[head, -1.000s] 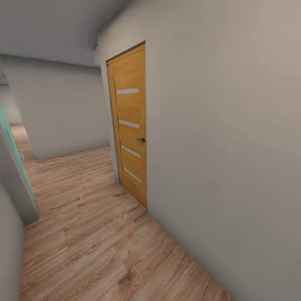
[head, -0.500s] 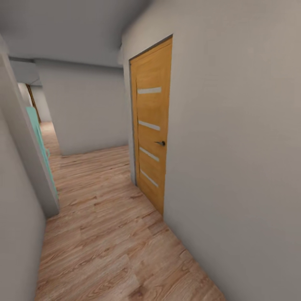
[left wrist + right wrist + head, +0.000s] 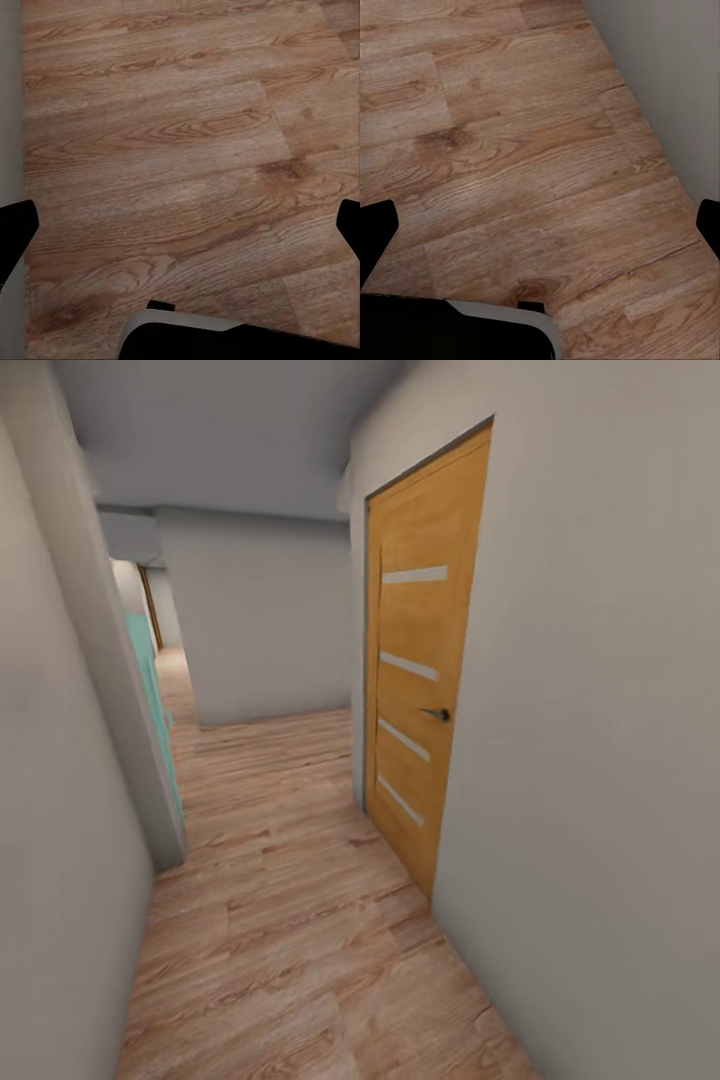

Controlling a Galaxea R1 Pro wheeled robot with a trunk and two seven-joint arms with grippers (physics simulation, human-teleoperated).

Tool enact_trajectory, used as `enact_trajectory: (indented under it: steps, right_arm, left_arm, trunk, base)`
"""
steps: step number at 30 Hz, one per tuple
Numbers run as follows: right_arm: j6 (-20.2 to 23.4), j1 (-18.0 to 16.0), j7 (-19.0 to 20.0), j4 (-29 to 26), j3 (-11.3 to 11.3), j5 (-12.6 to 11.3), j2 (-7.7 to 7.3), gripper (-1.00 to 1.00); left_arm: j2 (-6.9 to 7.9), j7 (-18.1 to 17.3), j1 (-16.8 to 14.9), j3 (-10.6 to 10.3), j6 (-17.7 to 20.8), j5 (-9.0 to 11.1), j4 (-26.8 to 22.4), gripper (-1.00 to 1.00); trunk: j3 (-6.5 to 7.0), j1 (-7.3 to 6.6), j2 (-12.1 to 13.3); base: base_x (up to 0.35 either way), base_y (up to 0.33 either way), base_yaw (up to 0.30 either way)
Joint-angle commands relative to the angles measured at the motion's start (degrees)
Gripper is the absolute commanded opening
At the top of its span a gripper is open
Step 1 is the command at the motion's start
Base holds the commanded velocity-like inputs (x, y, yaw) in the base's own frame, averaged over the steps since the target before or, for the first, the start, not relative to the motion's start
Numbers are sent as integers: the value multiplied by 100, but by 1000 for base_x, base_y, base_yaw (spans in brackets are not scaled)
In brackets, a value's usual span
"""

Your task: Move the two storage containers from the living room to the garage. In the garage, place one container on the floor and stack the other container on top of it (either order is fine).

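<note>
Two wide-open, empty grippers point(image 3: 180, 225) point(image 3: 540, 225) over hallway plank floor point(image 3: 290, 920).

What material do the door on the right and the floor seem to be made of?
The door: apparently orange-stained wood, smooth, faint grain, with pale strips, possibly frosted glass, and a dark metal-looking handle. The floor: wood or laminate planks, matte, with visible grain, knots and plank seams.

Head camera: looks forward down a narrow corridor, tilted slightly down. Orange door point(image 3: 420, 670) at 2 o'clock, near; teal panel point(image 3: 155, 700) at 10 o'clock; pale far wall point(image 3: 260, 620) at 12. Left and right wrist cameras: both face straight down, close over the plank floor point(image 3: 172, 150). The head view shares that floor; right wrist also catches the wall base point(image 3: 675, 82).
</note>
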Motion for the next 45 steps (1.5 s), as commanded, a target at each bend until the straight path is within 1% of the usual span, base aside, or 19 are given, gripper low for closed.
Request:
enact_trajectory:
  steps: [1,30,45]
  right_arm:
    - [5,7,-60,-11,40,32,-3,100]
    - [7,7,-61,-12,41,47,-3,100]
    - [3,7,-62,-11,41,41,-3,100]
  left_arm:
    - [-4,36,-2,-50,-19,19,9,100]
    - [-23,36,-2,-50,-19,19,8,100]
    - [-23,33,-2,-50,-13,14,8,100]
  trunk:
    - [2,5,-1]
    - [2,5,-1]
    - [2,5,-1]
  base:
    - [325,0,293]
    - [325,0,291]
    - [325,0,29]
